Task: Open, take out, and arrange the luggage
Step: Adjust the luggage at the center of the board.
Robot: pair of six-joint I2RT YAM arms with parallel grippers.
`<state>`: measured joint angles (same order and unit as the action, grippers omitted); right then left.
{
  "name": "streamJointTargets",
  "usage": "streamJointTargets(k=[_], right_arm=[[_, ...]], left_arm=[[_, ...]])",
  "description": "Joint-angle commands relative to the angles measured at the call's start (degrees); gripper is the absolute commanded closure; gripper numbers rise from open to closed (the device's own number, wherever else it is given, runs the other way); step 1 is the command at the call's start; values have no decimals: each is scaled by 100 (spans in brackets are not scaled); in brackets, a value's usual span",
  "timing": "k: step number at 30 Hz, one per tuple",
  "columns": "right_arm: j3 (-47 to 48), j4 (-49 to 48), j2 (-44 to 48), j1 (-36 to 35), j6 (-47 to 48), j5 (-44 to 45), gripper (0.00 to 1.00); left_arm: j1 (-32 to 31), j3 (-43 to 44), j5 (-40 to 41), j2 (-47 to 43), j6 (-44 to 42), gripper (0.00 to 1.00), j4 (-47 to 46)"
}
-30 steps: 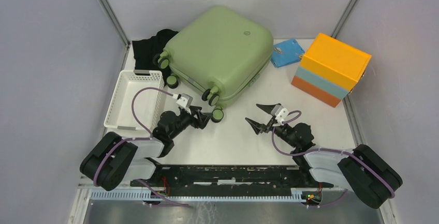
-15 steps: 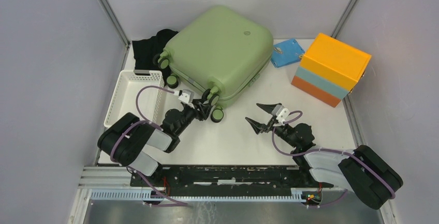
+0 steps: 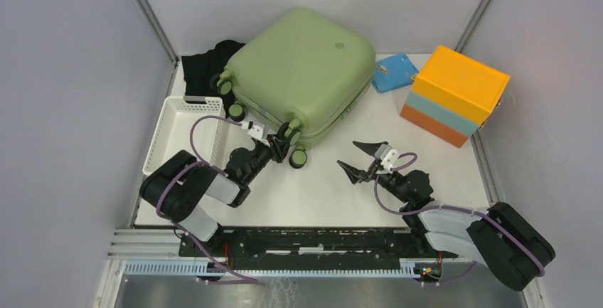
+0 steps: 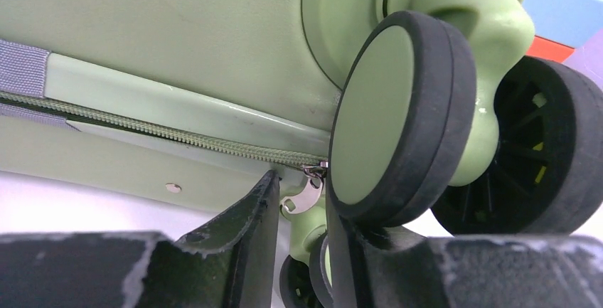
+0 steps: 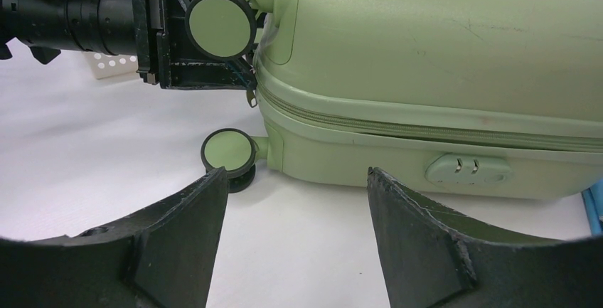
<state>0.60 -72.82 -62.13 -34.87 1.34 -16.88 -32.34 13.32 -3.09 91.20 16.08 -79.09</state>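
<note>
The sage-green luggage [image 3: 302, 66] lies closed and flat at the back of the table, its wheels toward me. My left gripper [image 3: 281, 141] is at its near-left corner, beside a wheel [image 4: 398, 116]. Its jaws stand narrowly open on either side of the metal zipper pull [image 4: 304, 195], which hangs at the end of the zip. In the left wrist view the left gripper [image 4: 302, 205] still shows small gaps beside the pull. My right gripper [image 3: 359, 157] hovers open over bare table, short of the luggage's front side [image 5: 441, 52]; nothing lies between the fingers of the right gripper [image 5: 297, 180].
A white perforated basket [image 3: 186, 137] stands at the left. An orange and light-blue box [image 3: 455, 94] sits at the back right, a blue pouch [image 3: 395, 72] beside it. Black cloth [image 3: 206, 66] lies behind the luggage's left corner. A lower wheel [image 5: 229, 151] rests on the table.
My left arm has reached forward to the luggage's wheel corner and its jaws have narrowed around the zipper pull. The right arm has stayed put.
</note>
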Motion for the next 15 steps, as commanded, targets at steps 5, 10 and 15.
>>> streamJointTargets(k=[5, 10, 15], right_arm=[[-1198, -312, 105, -13, -39, 3, 23], [-1194, -303, 104, -12, -26, 34, 22], [-1194, -295, 87, -18, -20, 23, 22]], left_arm=[[8, 59, 239, -15, 14, 56, -125], [6, 73, 252, 114, -17, 52, -119], [8, 86, 248, 280, 25, 56, -321]])
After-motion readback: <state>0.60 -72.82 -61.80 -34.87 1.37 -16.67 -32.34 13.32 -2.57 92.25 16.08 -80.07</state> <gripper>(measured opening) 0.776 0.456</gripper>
